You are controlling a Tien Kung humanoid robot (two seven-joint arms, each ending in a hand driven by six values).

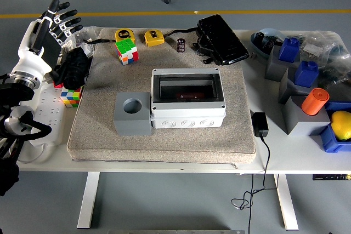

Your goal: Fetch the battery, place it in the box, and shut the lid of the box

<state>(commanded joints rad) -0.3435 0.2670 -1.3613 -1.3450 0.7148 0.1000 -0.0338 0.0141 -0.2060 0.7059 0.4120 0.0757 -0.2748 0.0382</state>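
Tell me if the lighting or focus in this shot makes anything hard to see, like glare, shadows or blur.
Head view: even, soft light, sharp throughout. The box has a clear lid with only faint sheen, so its dark inside is hard to read. The left hand shows no motion blur. Shadows are faint.

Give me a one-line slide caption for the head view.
Left hand open at the table's left edge; lidded box and small battery on the mat.

2 tape measures [140,36], orange cylinder [315,101], lemon [341,124]
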